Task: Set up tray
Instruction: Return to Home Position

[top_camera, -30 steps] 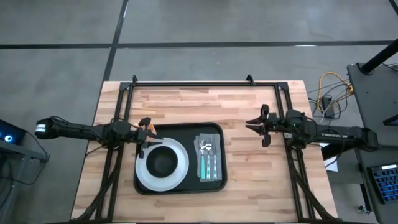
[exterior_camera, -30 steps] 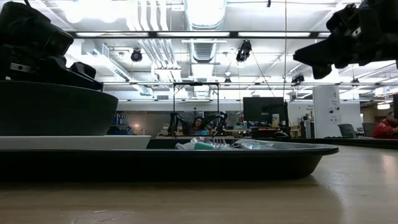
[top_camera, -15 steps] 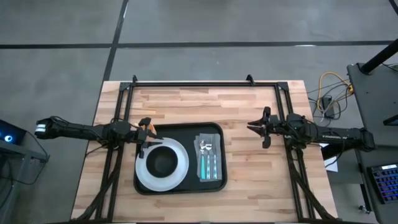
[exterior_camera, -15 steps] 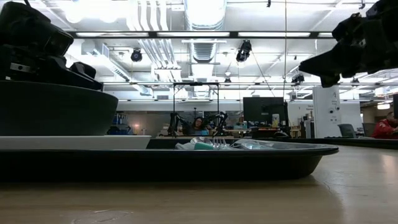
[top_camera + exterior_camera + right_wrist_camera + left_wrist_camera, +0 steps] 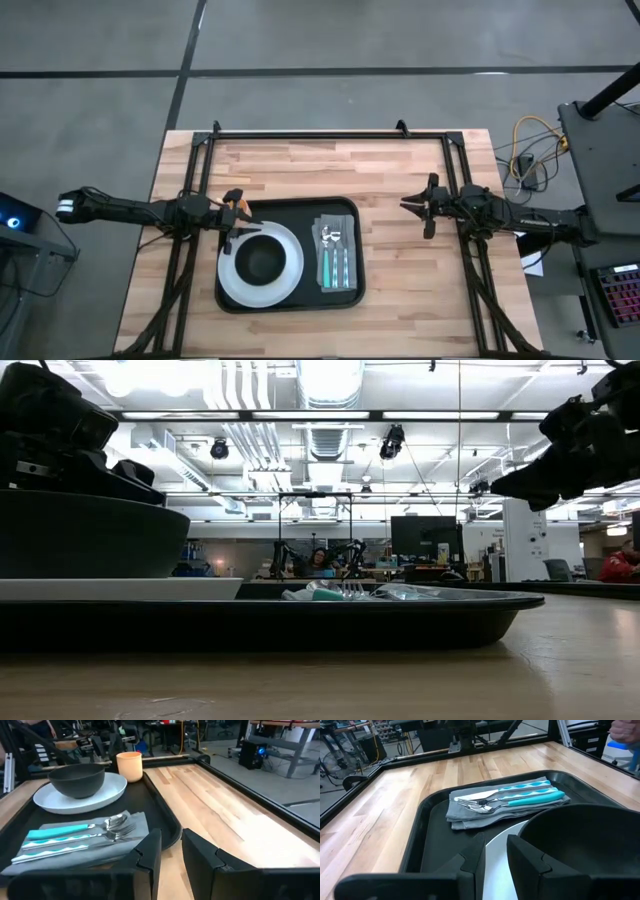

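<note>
At the desk's (image 5: 380,170) right, the released, empty right tool (image 5: 412,206) is being withdrawn from the mid-desk tray (image 5: 290,208), judged fully laid; the released left tool (image 5: 236,213) is being kept at its rim.

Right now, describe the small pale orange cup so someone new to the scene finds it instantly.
On the light wooden table, find the large flat black rectangular tray. At one tray corner, beside the round white plate carrying the black bowl, the small pale orange cup stands upright. It is the only orange item, far narrower than the bowl.
</note>
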`<state>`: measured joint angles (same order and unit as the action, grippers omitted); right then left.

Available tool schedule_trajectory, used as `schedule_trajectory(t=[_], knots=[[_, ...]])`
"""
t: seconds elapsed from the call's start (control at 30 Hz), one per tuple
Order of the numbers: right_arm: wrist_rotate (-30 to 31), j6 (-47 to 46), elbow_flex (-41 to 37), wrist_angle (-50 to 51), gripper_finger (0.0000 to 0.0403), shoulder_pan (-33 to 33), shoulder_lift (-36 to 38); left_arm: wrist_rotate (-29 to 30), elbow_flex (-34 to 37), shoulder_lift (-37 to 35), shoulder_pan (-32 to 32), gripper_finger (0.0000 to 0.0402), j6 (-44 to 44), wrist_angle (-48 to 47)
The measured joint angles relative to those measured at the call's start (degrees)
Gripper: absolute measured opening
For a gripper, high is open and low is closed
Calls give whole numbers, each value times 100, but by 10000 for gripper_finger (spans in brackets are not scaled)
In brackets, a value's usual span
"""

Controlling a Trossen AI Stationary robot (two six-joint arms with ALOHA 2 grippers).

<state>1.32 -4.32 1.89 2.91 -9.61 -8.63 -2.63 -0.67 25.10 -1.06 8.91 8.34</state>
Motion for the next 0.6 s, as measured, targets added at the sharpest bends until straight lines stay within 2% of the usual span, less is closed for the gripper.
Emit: schedule_trajectory(t=[0.6], knots=[[20,45,-2,-27,68,-1,-310,1,0,0,1,62,0,0]])
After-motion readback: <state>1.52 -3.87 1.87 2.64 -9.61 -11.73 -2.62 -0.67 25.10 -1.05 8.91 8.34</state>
